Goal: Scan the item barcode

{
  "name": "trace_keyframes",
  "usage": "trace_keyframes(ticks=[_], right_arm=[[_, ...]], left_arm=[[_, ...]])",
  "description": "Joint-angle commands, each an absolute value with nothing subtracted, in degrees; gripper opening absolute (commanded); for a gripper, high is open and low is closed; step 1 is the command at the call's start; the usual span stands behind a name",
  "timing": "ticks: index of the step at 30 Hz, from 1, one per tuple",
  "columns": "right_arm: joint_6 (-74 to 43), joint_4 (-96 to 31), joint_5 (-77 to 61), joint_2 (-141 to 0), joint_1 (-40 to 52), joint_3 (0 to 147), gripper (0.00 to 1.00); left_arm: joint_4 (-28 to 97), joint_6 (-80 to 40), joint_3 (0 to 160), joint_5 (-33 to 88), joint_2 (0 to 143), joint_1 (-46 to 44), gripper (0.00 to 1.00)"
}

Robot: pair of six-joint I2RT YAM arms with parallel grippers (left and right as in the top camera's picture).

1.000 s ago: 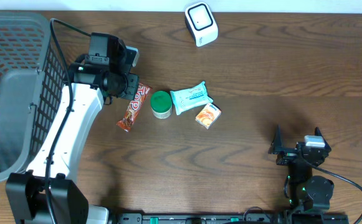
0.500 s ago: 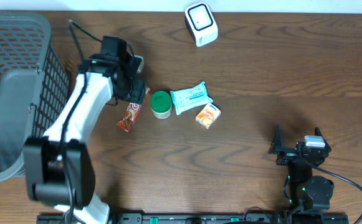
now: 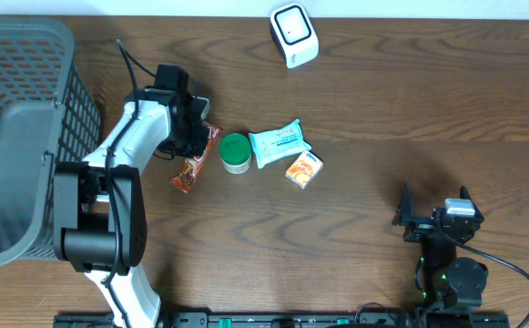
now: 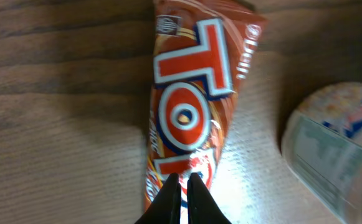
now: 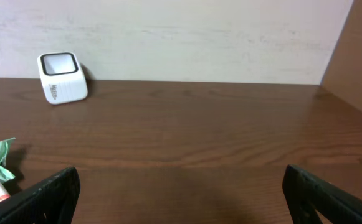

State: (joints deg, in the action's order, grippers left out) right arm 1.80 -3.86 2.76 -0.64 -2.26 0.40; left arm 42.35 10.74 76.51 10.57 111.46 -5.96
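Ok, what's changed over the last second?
The left gripper has come down from beside the far end of the snack bar onto its wrapper, jaws shut; whether it pinches it I cannot tell. The bar, green tub, wipes pack, orange box, scanner and open right gripper stayed put.

Wears smooth white shells along the left arm (image 3: 123, 144), broken up by black cylindrical joints, with a thin black left cable (image 3: 127, 59) looping off it. Ends in a black left gripper (image 4: 184, 186) with slim, tapered tips. Looks black and compact at the right arm (image 3: 446, 239): small green lights (image 3: 442, 275), a curving right cable (image 3: 519, 269), and pointed matte fingers (image 5: 50, 194) on the right gripper (image 5: 181, 177).
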Motion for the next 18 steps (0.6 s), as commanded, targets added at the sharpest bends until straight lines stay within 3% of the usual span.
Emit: trace_keyframes(ticks=[1, 4, 5, 11, 15, 18], right_arm=[[2.2, -4.1, 2.9, -0.4, -1.9, 0.3, 0.99], [2.2, -4.1, 2.9, -0.4, -1.9, 0.3, 0.99], [2.2, -4.1, 2.9, -0.4, -1.9, 0.3, 0.99], [2.2, -4.1, 2.9, -0.4, -1.9, 0.3, 0.99], [2.2, -4.1, 2.9, -0.4, -1.9, 0.3, 0.99], [2.2, -4.1, 2.9, -0.4, -1.9, 0.3, 0.99]], left_arm=[[42.1, 8.4, 76.2, 10.5, 113.1, -5.4, 0.07], [42.2, 8.4, 76.2, 10.5, 113.2, -5.4, 0.07], [42.2, 8.4, 76.2, 10.5, 113.2, -5.4, 0.12], [42.4, 8.5, 76.2, 10.5, 113.2, -5.4, 0.66], [42.3, 9.7, 76.2, 10.5, 113.2, -5.4, 0.88], [42.3, 10.7, 76.2, 10.5, 113.5, -5.4, 0.93]])
